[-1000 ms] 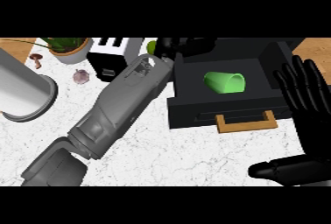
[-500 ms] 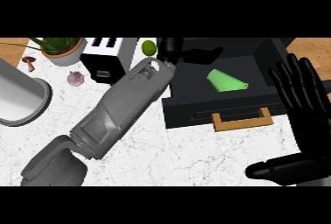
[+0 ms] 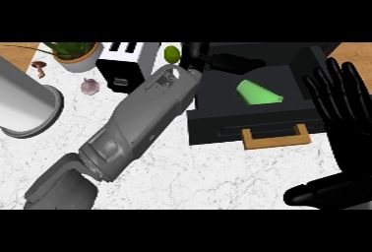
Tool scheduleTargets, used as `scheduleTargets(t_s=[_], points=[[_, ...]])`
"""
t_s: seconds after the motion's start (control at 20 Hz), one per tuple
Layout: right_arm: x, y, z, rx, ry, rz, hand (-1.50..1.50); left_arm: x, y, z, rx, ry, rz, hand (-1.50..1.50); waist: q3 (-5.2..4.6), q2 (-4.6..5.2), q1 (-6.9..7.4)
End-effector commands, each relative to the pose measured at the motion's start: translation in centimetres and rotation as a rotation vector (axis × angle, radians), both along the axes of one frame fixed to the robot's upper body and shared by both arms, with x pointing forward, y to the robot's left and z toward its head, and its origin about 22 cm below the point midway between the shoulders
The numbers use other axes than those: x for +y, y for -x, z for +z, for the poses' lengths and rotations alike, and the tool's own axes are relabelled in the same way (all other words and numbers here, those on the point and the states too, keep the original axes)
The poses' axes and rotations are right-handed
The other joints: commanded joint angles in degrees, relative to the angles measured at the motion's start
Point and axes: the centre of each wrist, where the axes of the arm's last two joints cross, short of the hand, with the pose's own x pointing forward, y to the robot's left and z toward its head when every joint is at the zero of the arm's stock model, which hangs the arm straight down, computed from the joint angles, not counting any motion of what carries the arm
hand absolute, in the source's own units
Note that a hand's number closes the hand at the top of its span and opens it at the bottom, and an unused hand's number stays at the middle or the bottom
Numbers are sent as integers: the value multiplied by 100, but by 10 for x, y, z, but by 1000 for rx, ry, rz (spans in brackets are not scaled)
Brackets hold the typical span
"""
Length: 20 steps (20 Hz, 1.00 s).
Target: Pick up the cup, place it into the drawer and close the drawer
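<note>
Green cup (image 3: 258, 92) still tipped on its side in open drawer (image 3: 247, 125); left hand (image 3: 218, 60) open above, right hand (image 3: 341, 98) open.

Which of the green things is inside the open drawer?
The green cup, lying on its side in the open drawer. The other green things, a small lime and the potted plant, sit on the counter left of the drawer.

The green cup (image 3: 258, 92) is seen lying tipped on its side inside the open black drawer (image 3: 247, 129), near the middle of the compartment. The drawer is pulled out over the bench, its tan handle (image 3: 276, 137) fixed across the front.
</note>
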Motion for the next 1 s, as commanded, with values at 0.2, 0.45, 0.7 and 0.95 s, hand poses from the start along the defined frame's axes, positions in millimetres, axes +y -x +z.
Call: scheduleTargets(t_s=[0.2, 0.45, 0.7, 0.95], points=[[-9, 20, 14, 6, -5, 18, 150, -1, 2, 13, 23, 165, -61, -150, -5, -106, 357], [-22, 23, 7, 10, 219, 69, 150, 36, 0, 5, 5, 226, -18, -150, -9, -149, 560], [-30, 27, 3, 5, 337, 45, 150, 84, 5, 0, 34, 275, 55, -150, -6, -169, 658], [-27, 24, 1, 15, 462, 47, 150, 128, 27, -17, 64, 307, 90, -150, -7, -166, 695]])
